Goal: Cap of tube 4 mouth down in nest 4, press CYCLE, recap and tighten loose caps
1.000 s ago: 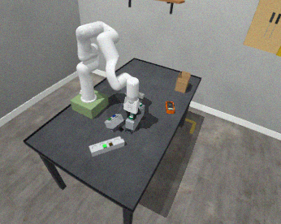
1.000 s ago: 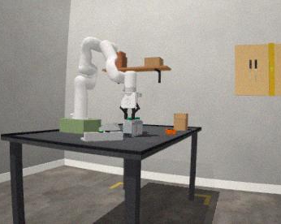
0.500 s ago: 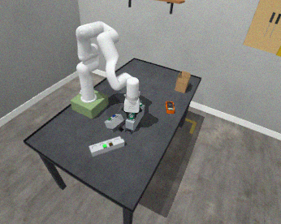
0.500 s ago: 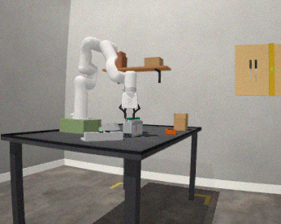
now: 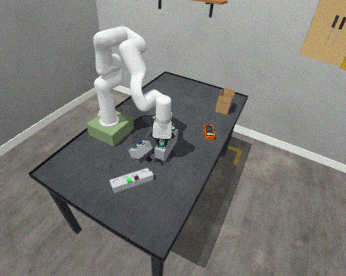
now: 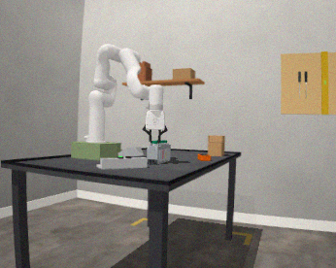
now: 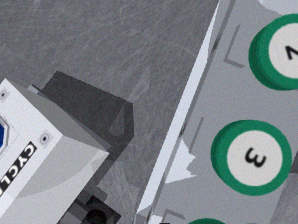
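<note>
The grey decapping station stands in front of the arm's base. My gripper points straight down onto its near end and is shut on the green cap of tube 4, which sits on its tube. In the side view the fingers close just above the station. The wrist view shows cap 3, cap 2 and only the rim of cap 4 at the bottom edge; the fingertips are out of that view. The cap tray lies nearer the front with its green lamp lit.
The key housing with the CYCLE label stands just left of the station. An orange device and a cardboard box lie toward the far right. The arm's green base block is at the left.
</note>
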Robot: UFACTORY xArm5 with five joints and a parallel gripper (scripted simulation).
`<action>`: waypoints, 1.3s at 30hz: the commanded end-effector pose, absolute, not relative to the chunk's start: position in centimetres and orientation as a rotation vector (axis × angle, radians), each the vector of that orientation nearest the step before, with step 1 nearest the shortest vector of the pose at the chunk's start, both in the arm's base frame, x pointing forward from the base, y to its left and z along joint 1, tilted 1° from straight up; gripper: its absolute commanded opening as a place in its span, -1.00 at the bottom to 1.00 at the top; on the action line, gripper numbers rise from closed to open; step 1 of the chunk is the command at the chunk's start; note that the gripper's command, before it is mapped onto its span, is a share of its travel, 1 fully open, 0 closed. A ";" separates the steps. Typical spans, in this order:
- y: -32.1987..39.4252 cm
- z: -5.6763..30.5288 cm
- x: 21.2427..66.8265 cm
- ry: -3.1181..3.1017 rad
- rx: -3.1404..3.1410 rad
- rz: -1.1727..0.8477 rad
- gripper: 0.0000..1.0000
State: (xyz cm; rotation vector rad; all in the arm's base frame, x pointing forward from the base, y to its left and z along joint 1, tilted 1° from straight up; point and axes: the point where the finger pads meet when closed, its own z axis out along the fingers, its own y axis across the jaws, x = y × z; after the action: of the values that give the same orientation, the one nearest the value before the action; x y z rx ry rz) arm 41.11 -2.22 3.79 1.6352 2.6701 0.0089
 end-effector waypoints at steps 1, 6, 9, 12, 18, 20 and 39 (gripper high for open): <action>-2.2 3.9 41.3 2.629 1.701 0.021 -1.00; -2.2 3.9 41.3 2.447 1.955 0.022 -1.00; -2.2 3.9 41.3 2.294 2.134 0.023 -1.00; -2.2 3.9 41.3 2.170 2.261 0.023 -1.00; -2.2 3.9 41.3 1.935 2.467 0.025 -1.00; -2.2 3.9 41.3 1.927 2.473 0.025 -1.00; -2.2 3.9 41.3 1.927 2.473 0.025 -0.08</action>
State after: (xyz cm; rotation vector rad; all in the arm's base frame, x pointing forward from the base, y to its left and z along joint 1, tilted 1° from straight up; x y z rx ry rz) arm 41.10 -2.22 3.72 2.4720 1.9264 0.0135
